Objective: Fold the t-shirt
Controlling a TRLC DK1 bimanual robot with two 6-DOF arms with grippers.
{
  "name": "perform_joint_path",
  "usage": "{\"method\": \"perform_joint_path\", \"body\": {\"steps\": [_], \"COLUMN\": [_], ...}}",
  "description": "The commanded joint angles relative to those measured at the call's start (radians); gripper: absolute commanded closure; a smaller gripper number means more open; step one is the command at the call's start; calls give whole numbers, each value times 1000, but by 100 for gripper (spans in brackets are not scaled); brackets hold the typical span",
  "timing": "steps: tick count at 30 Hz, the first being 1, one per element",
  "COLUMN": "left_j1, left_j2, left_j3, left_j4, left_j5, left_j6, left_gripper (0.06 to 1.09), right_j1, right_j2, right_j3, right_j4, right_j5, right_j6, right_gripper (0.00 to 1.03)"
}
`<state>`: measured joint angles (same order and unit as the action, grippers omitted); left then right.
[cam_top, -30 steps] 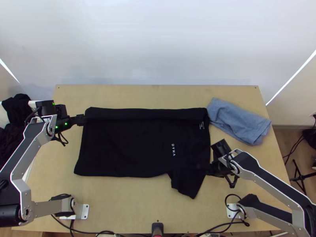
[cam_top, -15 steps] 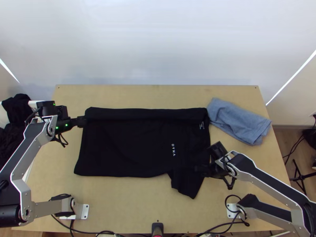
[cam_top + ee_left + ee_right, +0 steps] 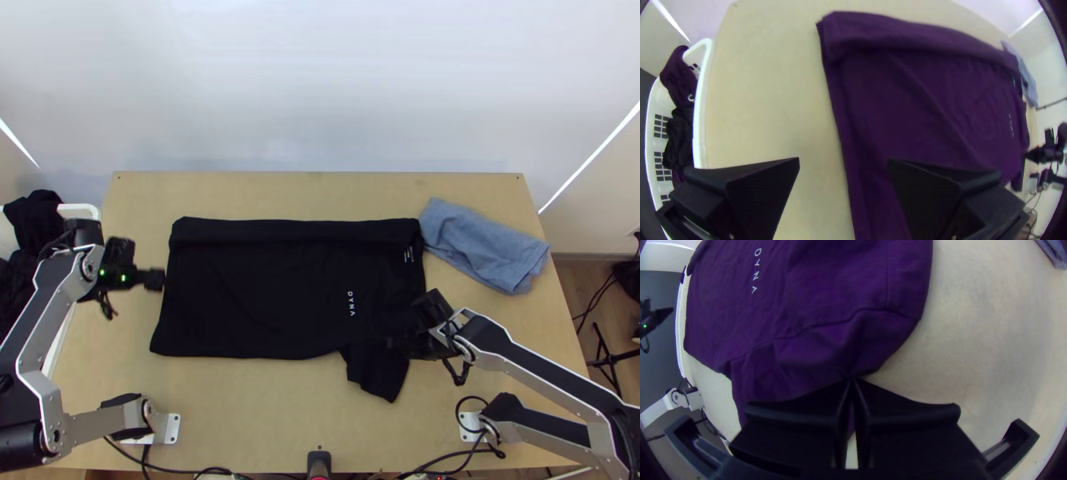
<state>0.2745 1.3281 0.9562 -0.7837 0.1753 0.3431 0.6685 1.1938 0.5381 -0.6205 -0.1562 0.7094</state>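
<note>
Cloth of the black t-shirt (image 3: 264, 296) looks soft, light and without stiffness, so I judge that it will bend easily but will not keep its shape when lifted by one point only. The shirt lies on the middle of the table (image 3: 280, 416), mostly spread, with a strip along its far side turned over. The near sleeve (image 3: 376, 374) points toward the near edge.

The right gripper (image 3: 852, 378) has its fingers closed on the sleeve, close to the seam, and small creases run out from the pinch. The left gripper (image 3: 843, 163) has its fingers wide apart at the hem end, one of them over the cloth and the other over bare wood.

For the next fold, I think the left one should take the hem near its near corner, and take all layers together (a single layer could slide away from the other). Nothing here can break; the risk is rather wrinkles. Both ends should therefore rise equally, with gentle tension between them, and the loose sleeve should be carried inward flat.
</note>
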Motion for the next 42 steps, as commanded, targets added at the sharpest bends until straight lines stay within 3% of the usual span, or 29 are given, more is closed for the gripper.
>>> {"method": "perform_joint_path", "body": {"steps": [1, 6, 12, 15, 24, 27, 42], "left_j1": [58, 66, 74, 107, 120, 118, 104], "left_j2": [-83, -118, -76, -49, -29, -18, -6], "left_j3": [-114, -188, -183, -192, -228, -237, -220], "left_j4": [-227, -264, -430, -433, -390, -373, -285], "left_j5": [62, 105, 104, 72, 0, 3, 9], "left_j6": [338, 499, 639, 695, 714, 715, 672], "left_gripper": [13, 13, 17, 17, 17, 34, 34], "right_j1": [-1, -1, -24, -23, -23, -21, -4], "right_j2": [1, 15, 4, 1, -3, -3, -37], "right_j3": [-9, -3, 0, -1, 3, 8, -1], "right_j4": [5, 4, 1, -5, -8, -10, -35], "right_j5": [1, 3, 10, 10, 10, 10, 10], "right_j6": [-2, -1, -7, -5, 1, 2, 5], "right_gripper": [100, 100, 100, 100, 100, 100, 100]}}
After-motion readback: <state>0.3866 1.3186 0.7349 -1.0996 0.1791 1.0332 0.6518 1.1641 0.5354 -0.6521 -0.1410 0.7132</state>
